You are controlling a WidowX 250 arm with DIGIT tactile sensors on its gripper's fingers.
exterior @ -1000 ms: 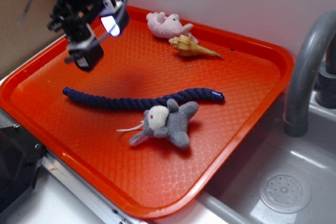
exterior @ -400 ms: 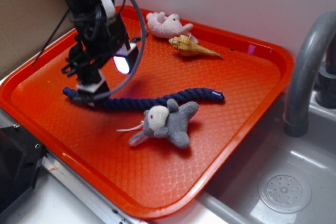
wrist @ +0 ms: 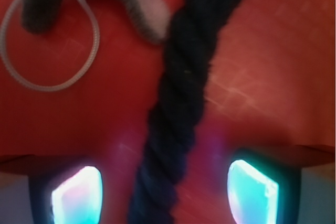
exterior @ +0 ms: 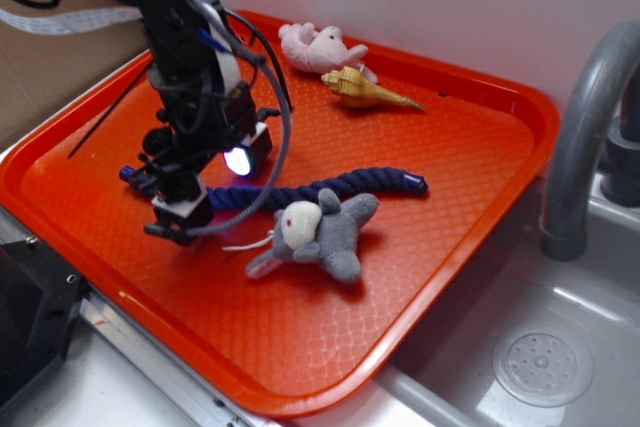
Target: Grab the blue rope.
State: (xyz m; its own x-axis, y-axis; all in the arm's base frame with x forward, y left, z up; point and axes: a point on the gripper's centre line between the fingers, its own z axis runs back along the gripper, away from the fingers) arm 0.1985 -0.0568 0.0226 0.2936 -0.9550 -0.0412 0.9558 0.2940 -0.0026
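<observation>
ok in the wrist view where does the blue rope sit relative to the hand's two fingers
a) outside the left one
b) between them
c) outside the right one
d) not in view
b: in the wrist view the blue rope runs down the middle, between the two fingers of the hand, which stand apart on either side of it.

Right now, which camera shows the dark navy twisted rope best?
The exterior view: the dark navy twisted rope lies nearly full length on the orange tray, partly hidden by the tool. The wrist view shows only a blurred middle stretch between the fingers.
</observation>
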